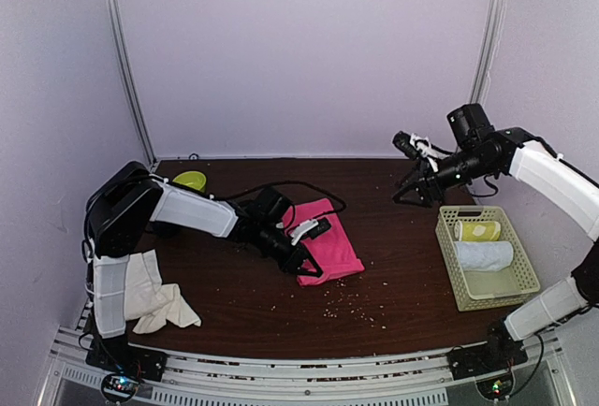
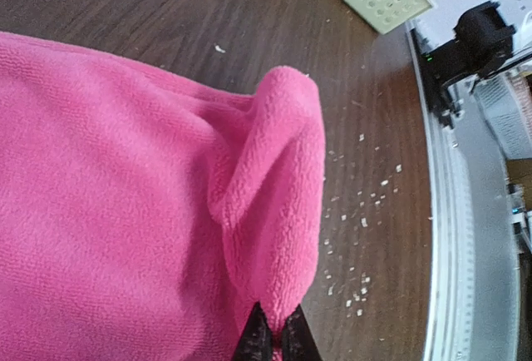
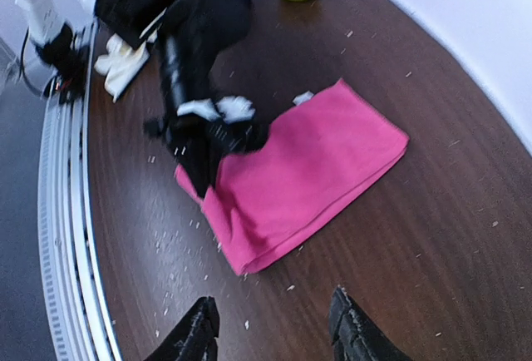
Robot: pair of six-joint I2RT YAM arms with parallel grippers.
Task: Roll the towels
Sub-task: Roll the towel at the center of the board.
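Reaching low, left gripper (image 2: 273, 334) pinching pink towel (image 1: 335, 249)

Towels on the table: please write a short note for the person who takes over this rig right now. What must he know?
Left hand: shut, pinching a raised fold at the edge of the pink towel.
Right hand: open, holds nothing, raised above the table at the far right.
Pink towel: folded flat mid-table, not rolled.
Cream towel: crumpled at the near left edge, nothing holding it.
Basket on the right holds a white roll and a yellow-green roll.
Done: two towels rolled and in the basket, and the grip on the pink towel.
Left: roll the pink one, then the cream one.
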